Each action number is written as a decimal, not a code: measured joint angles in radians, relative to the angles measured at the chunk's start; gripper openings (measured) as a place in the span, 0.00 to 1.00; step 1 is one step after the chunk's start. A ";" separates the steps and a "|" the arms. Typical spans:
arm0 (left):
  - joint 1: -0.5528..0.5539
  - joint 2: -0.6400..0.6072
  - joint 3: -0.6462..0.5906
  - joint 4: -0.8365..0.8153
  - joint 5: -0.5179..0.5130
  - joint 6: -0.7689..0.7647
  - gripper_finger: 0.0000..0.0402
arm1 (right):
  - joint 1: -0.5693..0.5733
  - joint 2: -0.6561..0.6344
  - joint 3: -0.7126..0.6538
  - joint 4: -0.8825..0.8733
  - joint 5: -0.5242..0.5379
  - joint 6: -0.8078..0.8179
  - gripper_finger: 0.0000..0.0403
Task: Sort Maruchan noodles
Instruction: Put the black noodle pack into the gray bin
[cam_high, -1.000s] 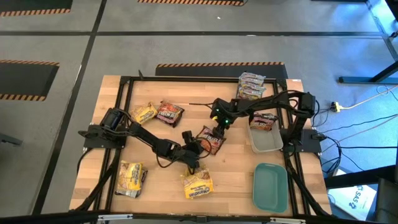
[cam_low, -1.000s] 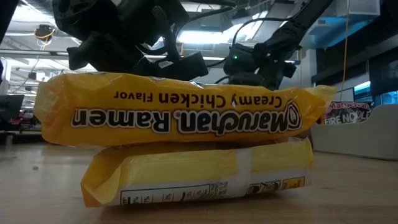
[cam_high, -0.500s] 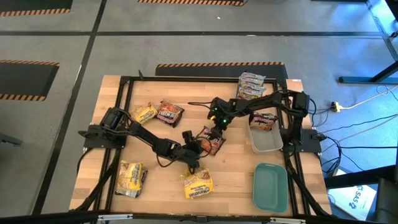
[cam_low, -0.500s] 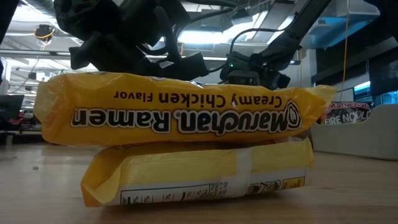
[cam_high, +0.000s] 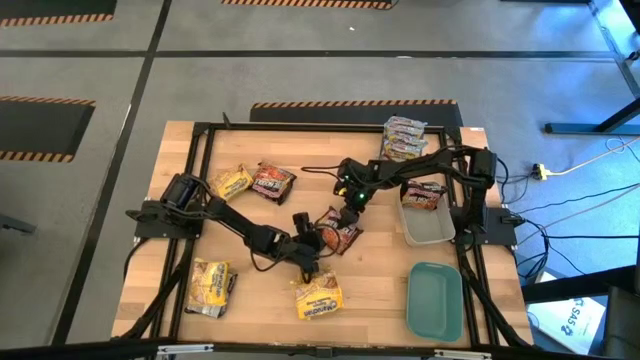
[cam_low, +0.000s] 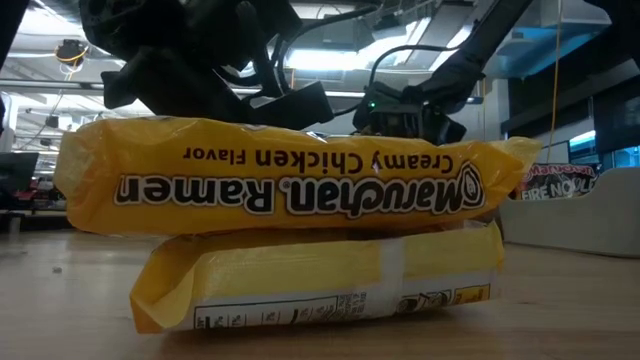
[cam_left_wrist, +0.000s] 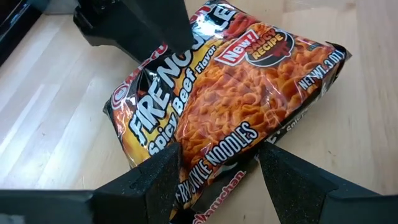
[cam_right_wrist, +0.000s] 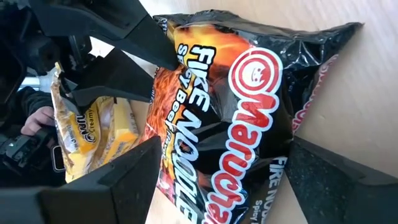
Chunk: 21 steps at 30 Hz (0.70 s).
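Note:
A dark brown-red Maruchan packet (cam_high: 338, 232) printed "Fire Noodle" lies mid-table between my two grippers. The packet's own printed side shows. My left gripper (cam_high: 318, 241) is part open around the end nearest it (cam_left_wrist: 214, 168). My right gripper (cam_high: 346, 210) is open, with its fingers on either side of the packet's other end (cam_right_wrist: 224, 168); bare wood shows beside one finger. In the low view, two stacked yellow packets (cam_low: 290, 190) hide this spot. My left gripper has the dark packet's end (cam_left_wrist: 214, 152) between its two fingers (cam_left_wrist: 163, 177), which lie on the packet's two side edges. The fingers slant down from the table's left. The film there is crumpled. Whether the packet's far part rests on the table cannot be told.
Yellow packets lie at the near middle (cam_high: 318, 297), near left (cam_high: 210, 285) and far left (cam_high: 232, 181), next to another dark packet (cam_high: 272, 180). Silvery-pink packets (cam_high: 404, 138) lie at the far right. The clear tray (cam_high: 430, 228) holds one packet. The teal lid (cam_high: 435, 300) is near right.
My right gripper has turned at the wrist and dipped a little closer over the dark packet, staying open. My left gripper has stayed part open.

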 joint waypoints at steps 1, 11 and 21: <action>-0.001 0.000 0.001 -0.001 -0.001 0.000 0.54 | 0.000 0.000 0.003 -0.001 0.001 0.002 0.76; -0.012 0.001 0.002 -0.002 -0.026 0.030 0.54 | 0.002 -0.007 0.017 -0.001 0.008 0.001 0.76; -0.016 -0.065 0.007 -0.047 -0.096 0.132 0.54 | -0.027 -0.050 0.026 0.002 0.028 -0.029 0.76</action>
